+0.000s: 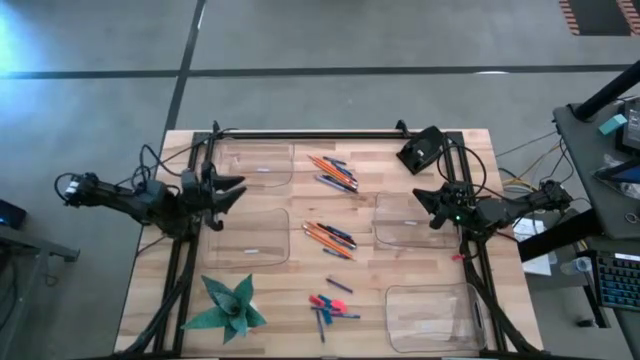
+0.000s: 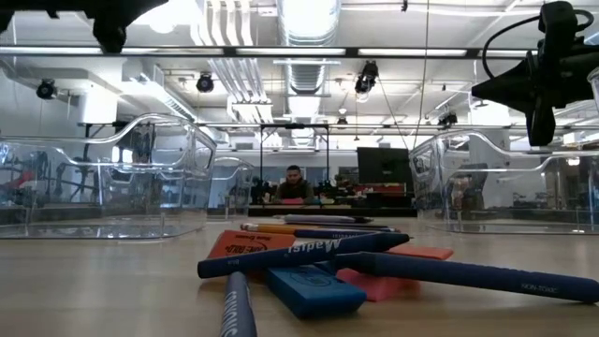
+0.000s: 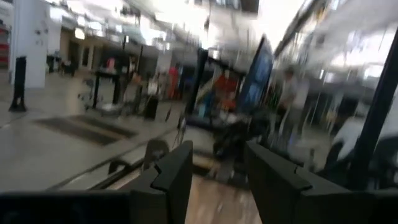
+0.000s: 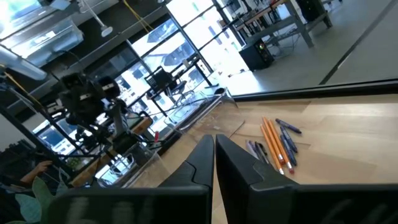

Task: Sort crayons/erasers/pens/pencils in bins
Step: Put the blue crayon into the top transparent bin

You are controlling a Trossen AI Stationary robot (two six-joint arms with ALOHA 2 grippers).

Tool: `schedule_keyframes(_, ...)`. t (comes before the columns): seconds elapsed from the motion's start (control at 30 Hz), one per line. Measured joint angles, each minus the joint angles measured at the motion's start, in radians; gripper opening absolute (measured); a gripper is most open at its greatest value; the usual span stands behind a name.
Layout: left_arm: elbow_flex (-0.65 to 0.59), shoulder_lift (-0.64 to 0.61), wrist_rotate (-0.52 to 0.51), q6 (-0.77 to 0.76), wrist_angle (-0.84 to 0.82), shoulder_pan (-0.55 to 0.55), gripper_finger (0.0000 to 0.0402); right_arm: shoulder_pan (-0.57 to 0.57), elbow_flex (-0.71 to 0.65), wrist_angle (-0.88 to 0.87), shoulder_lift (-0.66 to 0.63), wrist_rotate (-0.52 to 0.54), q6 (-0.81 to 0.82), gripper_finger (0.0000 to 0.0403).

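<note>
erasers point(image 2: 314, 288) under pens point(image 2: 299, 253), green paper plant point(image 1: 228, 305) beside

Bright ceiling lights point(image 2: 304, 14) flood the room, causing glare. The left wrist view is motion-blurred. Foreground pens point(image 2: 299, 255) appear soft.

A wooden worktop point(image 1: 280, 290) carries four clear bins point(image 1: 250, 238), loose orange pencils point(image 1: 318, 233), pens point(image 1: 338, 284), erasers point(image 1: 322, 302) and a green paper plant point(image 1: 230, 305).
</note>
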Motion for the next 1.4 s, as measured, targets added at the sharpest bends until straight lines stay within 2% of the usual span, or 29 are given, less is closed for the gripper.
schedule_keyframes(0.23, 0.219, 0.205, 0.008, 0.004, -0.276, 0.000, 0.0132, 0.000, 0.000, 0.000, 0.000, 0.000, 0.000, 0.0009)
schedule_keyframes(0.37, 0.324, 0.342, 0.050, 0.005, -0.349, 0.000, 0.0132, 0.000, 0.000, 0.000, 0.000, 0.000, 0.000, 0.0009)
schedule_keyframes(0.7, 0.549, 0.643, 0.073, 0.028, -0.592, 0.005, 0.0132, 0.000, 0.000, 0.000, 0.000, 0.000, 0.000, 0.0009)
schedule_keyframes(0.87, 0.631, 0.783, 0.133, 0.105, -0.628, 0.005, 0.0132, 0.000, 0.000, 0.000, 0.000, 0.000, 0.000, 0.0009)
schedule_keyframes(1.23, 0.834, 1.109, 0.140, 0.052, -0.649, 0.027, 0.0132, 0.000, 0.000, 0.000, 0.000, 0.000, 0.000, 0.0009)
schedule_keyframes(1.4, 0.917, 1.234, 0.187, 0.050, -0.652, 0.054, 0.0132, 0.000, 0.000, 0.000, 0.000, 0.000, 0.000, 0.0009)
